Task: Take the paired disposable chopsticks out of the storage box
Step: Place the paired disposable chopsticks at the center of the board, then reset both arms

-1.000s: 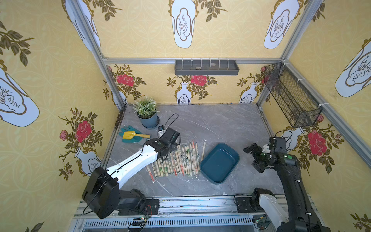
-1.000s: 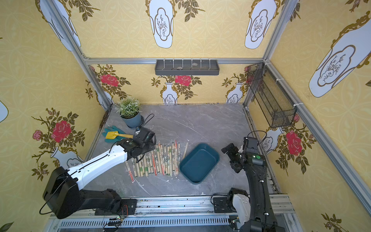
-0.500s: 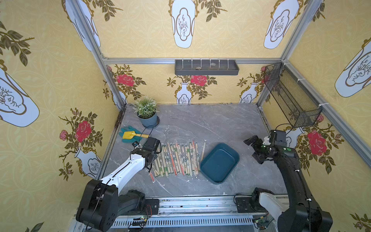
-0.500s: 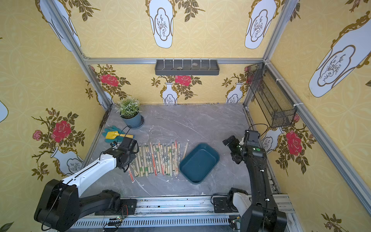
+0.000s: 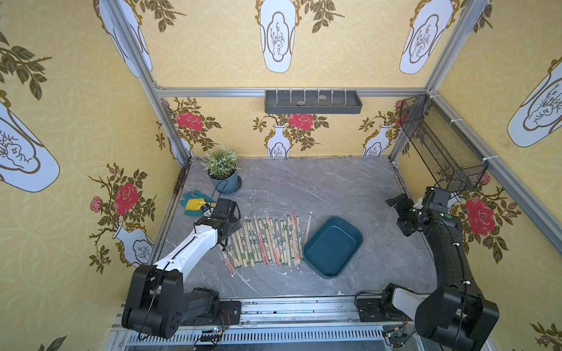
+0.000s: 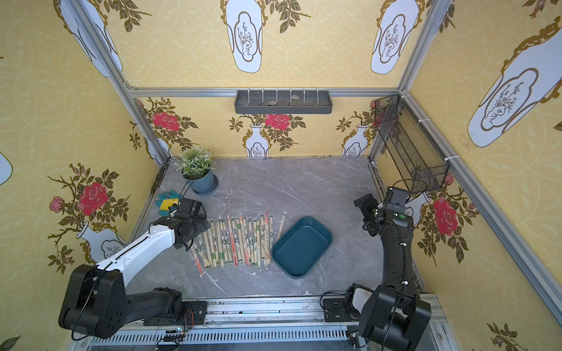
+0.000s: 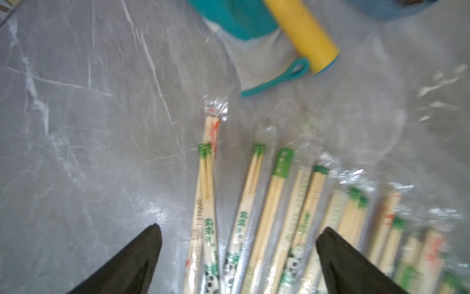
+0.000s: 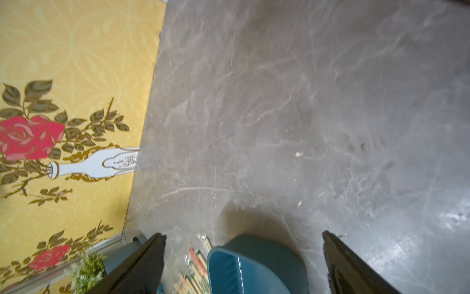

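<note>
Inside storage box (image 5: 333, 246): nothing. All paired disposable chopsticks (image 5: 267, 240) in row on desk (image 5: 304, 188), just beside box, long axes front-to-back. Nearest: left hand (image 7: 241, 226), released, empty, low over row's end away from box. Farther: right hand (image 8: 244, 233), released, empty, beyond box.

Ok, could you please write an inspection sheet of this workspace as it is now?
Surface: grey marble-look table, few pale specks.
Job's things: paired disposable chopsticks in a row on the table; storage box beside them, empty.
Clutter: potted plant; teal glove with yellow hand trowel on it.
Grippers: left gripper open over the row's end; right gripper open, empty.
Cables: black cable by the plant pot.
Surroundings: grey wall shelf, black mesh basket, floral wallpaper.
</note>
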Controlling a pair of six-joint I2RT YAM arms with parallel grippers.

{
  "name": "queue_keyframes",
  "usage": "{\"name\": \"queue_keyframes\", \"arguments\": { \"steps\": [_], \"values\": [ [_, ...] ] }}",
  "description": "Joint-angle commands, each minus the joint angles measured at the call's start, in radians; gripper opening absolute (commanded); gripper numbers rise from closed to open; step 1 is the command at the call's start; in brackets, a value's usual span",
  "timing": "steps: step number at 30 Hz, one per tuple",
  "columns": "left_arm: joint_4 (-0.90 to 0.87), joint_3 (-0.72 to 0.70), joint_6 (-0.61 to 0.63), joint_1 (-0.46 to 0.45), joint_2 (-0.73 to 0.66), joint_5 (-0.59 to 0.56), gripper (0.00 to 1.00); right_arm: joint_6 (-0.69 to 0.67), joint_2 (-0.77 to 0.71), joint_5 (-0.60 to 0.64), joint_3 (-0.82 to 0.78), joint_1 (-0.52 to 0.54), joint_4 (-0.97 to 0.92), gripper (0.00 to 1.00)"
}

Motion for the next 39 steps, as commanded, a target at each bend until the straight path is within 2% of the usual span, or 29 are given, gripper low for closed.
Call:
{"name": "queue_keyframes", "arguments": {
  "steps": [1,3,5,7,8,10,12,13,18,21,22,23,24,25,26,27,28,29,32,34,39],
  "values": [
    [-0.058,0.074,0.110,0.000,-0.065,-0.019,1.00,-0.048,0.023,0.154,0.047,-0.016,0.071,0.98],
    [-0.036,0.117,0.195,0.000,-0.117,-0.088,1.00,-0.089,0.017,0.258,0.024,-0.016,0.172,0.97],
    [0.055,0.110,0.352,0.000,-0.166,-0.171,1.00,-0.092,0.012,0.364,-0.027,-0.012,0.289,0.98],
    [0.336,0.007,0.563,0.000,-0.241,-0.212,1.00,-0.147,0.020,0.422,-0.120,0.002,0.463,0.98],
    [0.491,-0.069,0.674,0.000,-0.276,-0.230,1.00,-0.218,0.031,0.419,-0.165,0.012,0.553,0.98],
    [0.827,-0.241,0.857,0.015,-0.340,-0.264,1.00,-0.326,0.074,0.492,-0.259,0.067,0.713,0.98],
    [1.027,-0.359,0.947,0.061,-0.373,-0.240,1.00,-0.394,0.145,0.531,-0.314,0.112,0.816,0.98],
    [1.057,-0.392,0.968,0.080,-0.380,-0.218,1.00,-0.393,0.172,0.552,-0.329,0.126,0.818,0.98],
    [1.197,-0.518,0.971,0.127,-0.311,-0.141,1.00,-0.497,0.229,0.647,-0.552,0.233,1.157,0.98],
    [1.194,-0.516,0.926,0.131,-0.224,-0.091,1.00,-0.593,0.242,0.601,-0.712,0.267,1.493,0.98],
    [1.253,-0.539,0.920,0.144,-0.184,-0.032,1.00,-0.619,0.253,0.588,-0.726,0.281,1.558,0.98],
    [1.308,-0.550,0.926,0.146,-0.127,-0.013,1.00,-0.626,0.250,0.542,-0.718,0.292,1.517,0.98],
    [1.358,-0.557,0.939,0.145,-0.084,-0.008,1.00,-0.624,0.262,0.511,-0.745,0.278,1.571,0.98],
    [1.387,-0.557,0.934,0.159,-0.046,0.030,1.00,-0.611,0.295,0.474,-0.799,0.235,1.702,0.97],
    [1.440,-0.564,0.932,0.179,0.000,0.075,1.00,-0.617,0.314,0.476,-0.800,0.231,1.751,0.97],
    [1.470,-0.565,0.917,0.202,0.023,0.111,1.00,-0.603,0.287,0.498,-0.765,0.251,1.631,0.97],
    [1.469,-0.579,0.897,0.244,0.028,0.178,1.00,-0.606,0.292,0.486,-0.780,0.246,1.661,0.97],
    [1.478,-0.581,0.892,0.258,0.035,0.196,1.00,-0.619,0.312,0.495,-0.787,0.253,1.715,0.97],
    [1.487,-0.583,0.892,0.265,0.038,0.211,1.00,-0.607,0.276,0.496,-0.788,0.255,1.664,0.98],
    [1.494,-0.586,0.892,0.265,0.038,0.213,1.00,-0.617,0.298,0.503,-0.797,0.259,1.717,0.98],
    [1.500,-0.588,0.893,0.264,0.039,0.211,1.00,-0.609,0.314,0.482,-0.768,0.253,1.672,0.98]
  ]
}}
